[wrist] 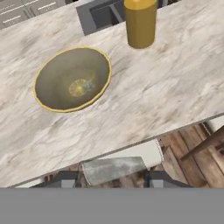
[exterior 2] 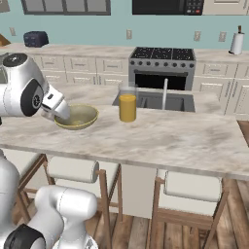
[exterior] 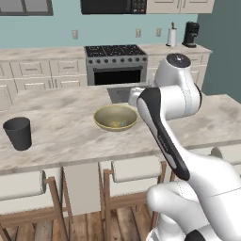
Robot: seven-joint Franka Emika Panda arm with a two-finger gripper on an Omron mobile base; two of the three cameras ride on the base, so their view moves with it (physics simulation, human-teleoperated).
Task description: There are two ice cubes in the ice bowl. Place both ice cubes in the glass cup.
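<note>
On the counter: ice bowl [wrist: 72,78], pale speck near its middle, maybe ice, can't tell.
Juice glass [wrist: 140,22]: at bowl's 1 o'clock, about two-thirds full.
Glass cup [exterior: 18,133]: far off, contents unclear.
Gripper [wrist: 113,178]: holding a pale translucent ice cube [wrist: 113,169].

I see the stone counter [exterior: 66,127] | on it: yellow bowl [exterior: 116,117] in the middle | dark cup [exterior: 18,133] at 9 o'clock from the bowl, well apart | orange drink glass [exterior 2: 128,107] at 3 o'clock, near.
</note>
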